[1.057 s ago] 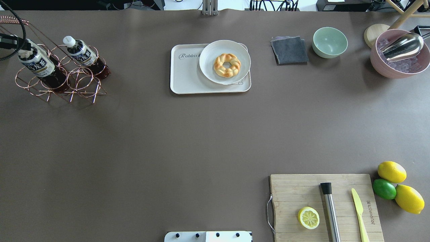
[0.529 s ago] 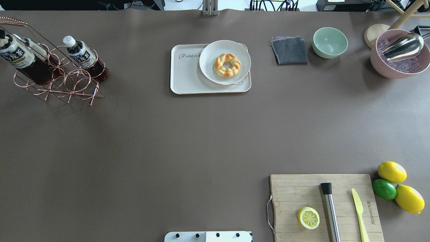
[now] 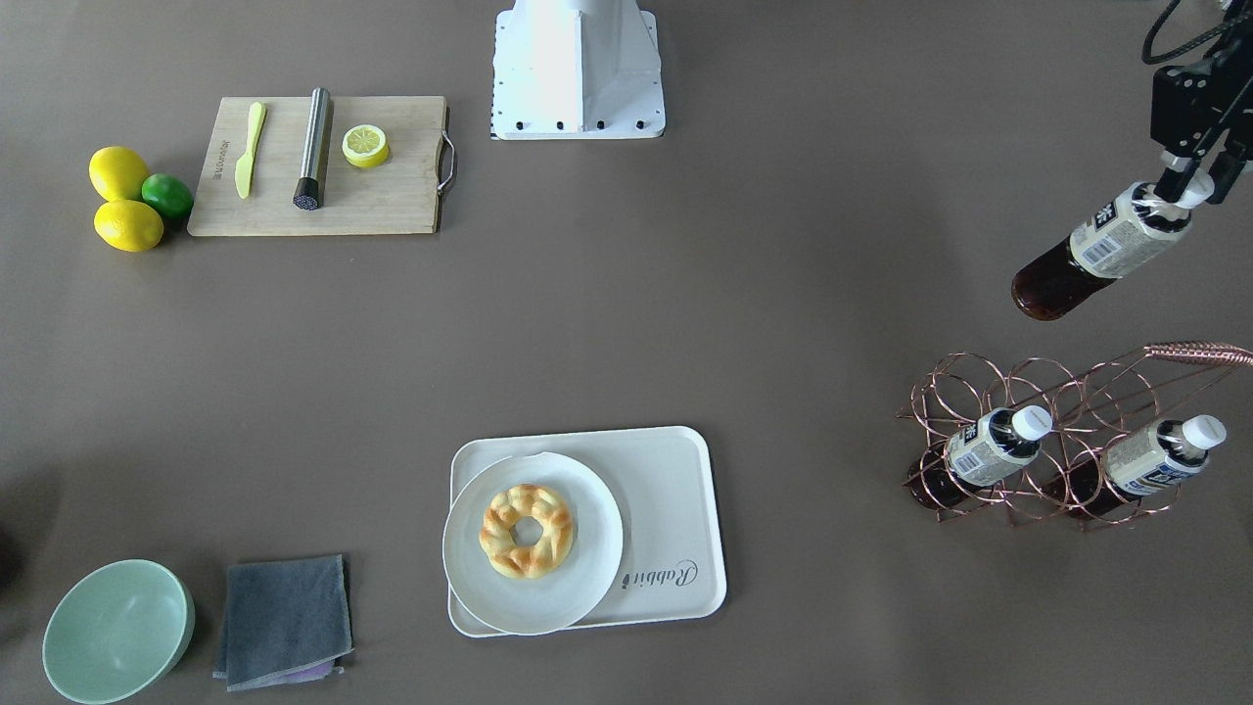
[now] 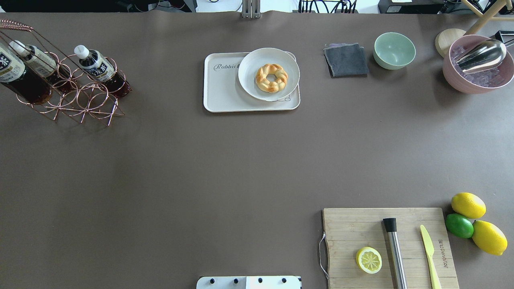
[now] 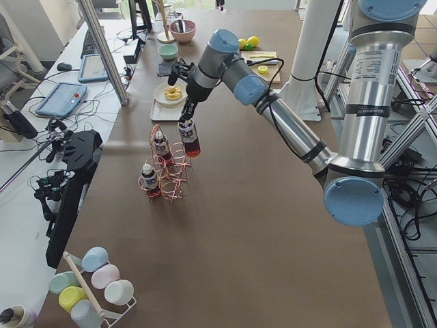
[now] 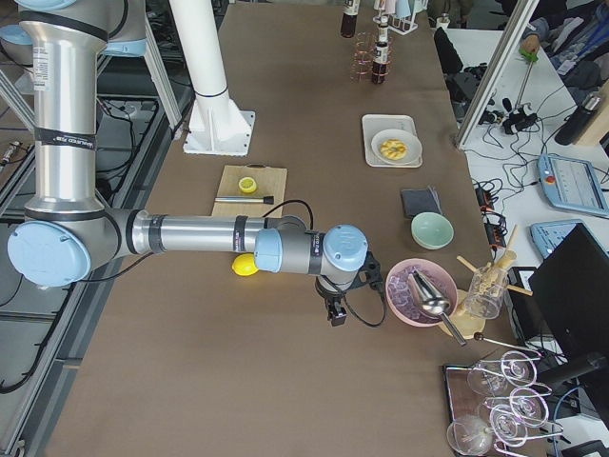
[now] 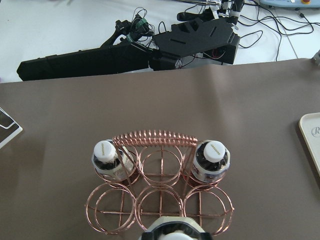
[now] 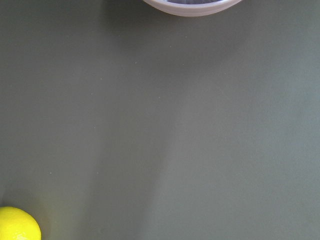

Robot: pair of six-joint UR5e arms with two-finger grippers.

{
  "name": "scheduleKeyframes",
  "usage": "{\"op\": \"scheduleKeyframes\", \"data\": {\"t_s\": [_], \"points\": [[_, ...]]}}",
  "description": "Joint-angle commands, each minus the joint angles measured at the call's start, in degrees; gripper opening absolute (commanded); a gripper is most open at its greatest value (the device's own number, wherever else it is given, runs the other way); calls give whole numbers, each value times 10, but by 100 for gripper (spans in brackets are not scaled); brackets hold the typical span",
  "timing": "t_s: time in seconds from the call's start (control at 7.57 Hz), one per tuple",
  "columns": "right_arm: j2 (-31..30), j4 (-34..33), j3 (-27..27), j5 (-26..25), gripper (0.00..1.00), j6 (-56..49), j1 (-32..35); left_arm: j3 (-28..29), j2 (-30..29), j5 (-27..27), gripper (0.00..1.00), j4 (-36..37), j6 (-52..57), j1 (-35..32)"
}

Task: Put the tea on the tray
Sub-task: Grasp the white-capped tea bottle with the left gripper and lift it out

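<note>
My left gripper (image 3: pixel 1186 186) is shut on the white cap of a tea bottle (image 3: pixel 1096 245) and holds it tilted in the air, clear of the copper wire rack (image 3: pixel 1077 392). This bottle shows at the left edge of the overhead view (image 4: pixel 16 76). Its cap is at the bottom of the left wrist view (image 7: pixel 172 227). The cream tray (image 4: pixel 225 94) marked "Rabbit" lies mid-table at the far side. My right gripper (image 6: pixel 335 312) hangs low beside the pink bowl (image 6: pixel 419 290); I cannot tell if it is open or shut.
Two more tea bottles (image 4: pixel 98 68) (image 4: pixel 36 60) stand in the rack. A white plate (image 4: pixel 247 76) with a doughnut (image 4: pixel 272 77) covers the tray's right part. A grey cloth (image 4: pixel 346 60), green bowl (image 4: pixel 394 50) and cutting board (image 4: pixel 353 228) lie to the right.
The left gripper has lifted the tea bottle up out of the rack and carried it toward the overhead view's left edge. The other two bottles stay in the rack.
</note>
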Motion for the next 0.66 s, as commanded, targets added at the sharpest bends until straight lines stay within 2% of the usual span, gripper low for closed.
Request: {"op": "scheduleKeyframes", "data": {"t_s": [0.0,0.13,0.26,0.4,0.53], "points": [[1,1,6,3,100,0,-5,-40,-106,6,0,121,-125,90],[3,1,7,3,100,0,-6,-53,-181,67,0,216,-203,164],[5,1,7,3,100,0,-6,-55,-242,165,0,285,-260,259],[8,1,7,3,100,0,-7,-38,-300,224,0,322,-317,329],[8,1,7,2,100,0,-8,3,-343,245,0,325,-350,356]]}}
